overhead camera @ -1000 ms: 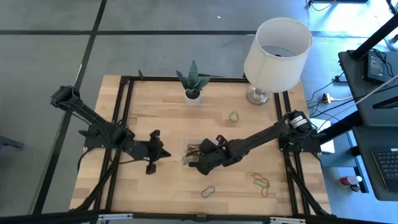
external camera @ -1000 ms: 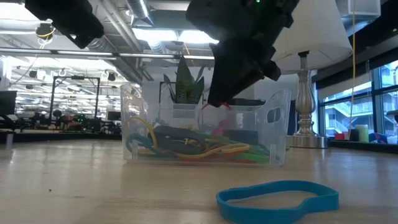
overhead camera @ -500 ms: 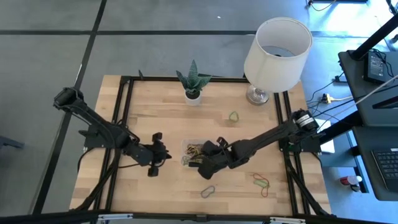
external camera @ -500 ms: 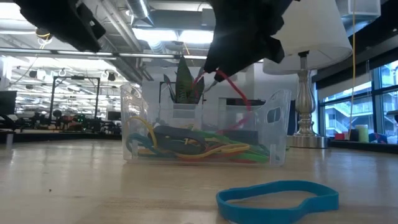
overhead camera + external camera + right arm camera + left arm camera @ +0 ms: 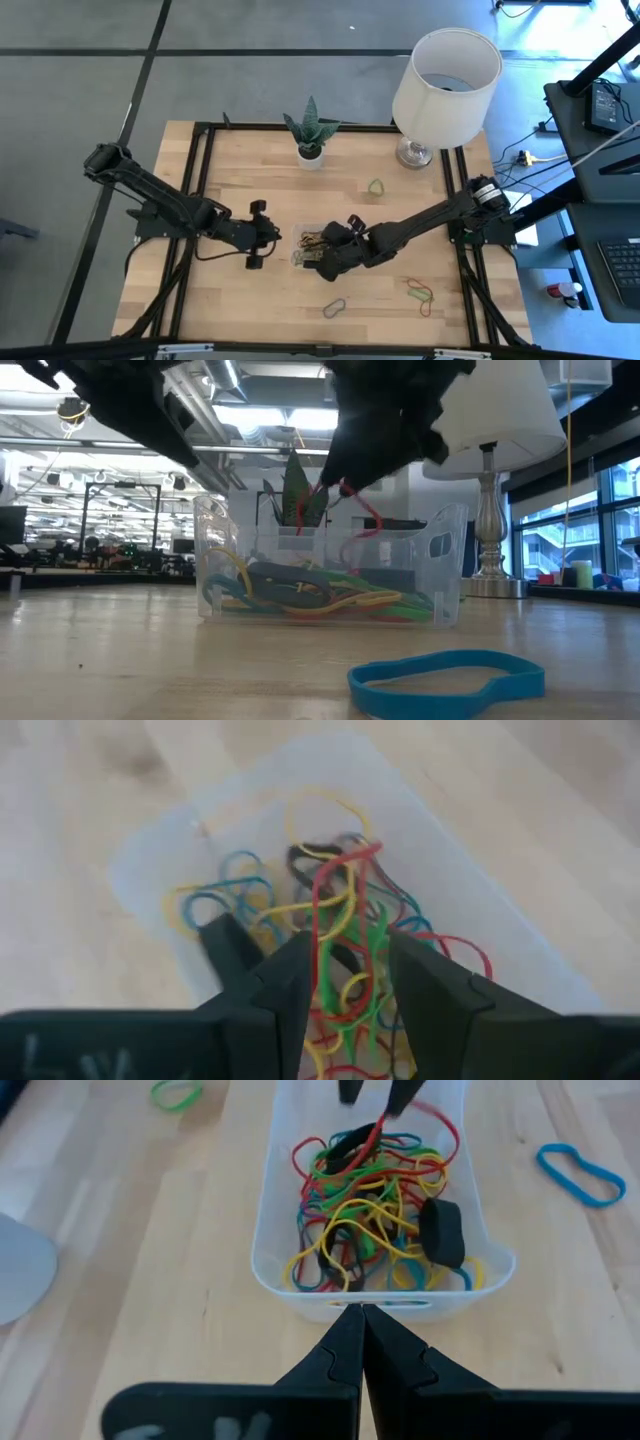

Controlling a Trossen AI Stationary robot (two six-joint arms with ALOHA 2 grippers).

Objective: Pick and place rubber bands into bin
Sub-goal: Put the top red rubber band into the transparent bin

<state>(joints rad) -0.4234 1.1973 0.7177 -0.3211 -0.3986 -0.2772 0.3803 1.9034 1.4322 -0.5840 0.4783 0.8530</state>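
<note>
You have the clear plastic bin (image 5: 312, 247) sitting near the middle of the wooden table (image 5: 240, 165), its long axis running from the left arm's side toward the right arm's side; it is shallow, rectangular, round-cornered, and you can see its contents through the wall in the low view. Inside lies a loose tangle of rubber bands (image 5: 375, 1220), thin floppy loops in red, yellow, green and blue. Your right gripper (image 5: 345, 982) hangs directly over the bin with its two dark fingers parted, and a red band (image 5: 333, 915) runs up between them, draped on the fingers and trailing down into the pile; from the low view it dangles from the tips above the rim, so it hangs on them, not pinched. Your left gripper (image 5: 361, 1342) sits just beside one end wall of the bin, well above the table, fingers pressed together on nothing. More bands lie out on the bare wood: a blue loop (image 5: 447, 682) flat in front of the bin, a green one (image 5: 375, 187) toward the lamp (image 5: 445, 80), and a small green and red cluster (image 5: 421, 295) near the right arm's edge.
</note>
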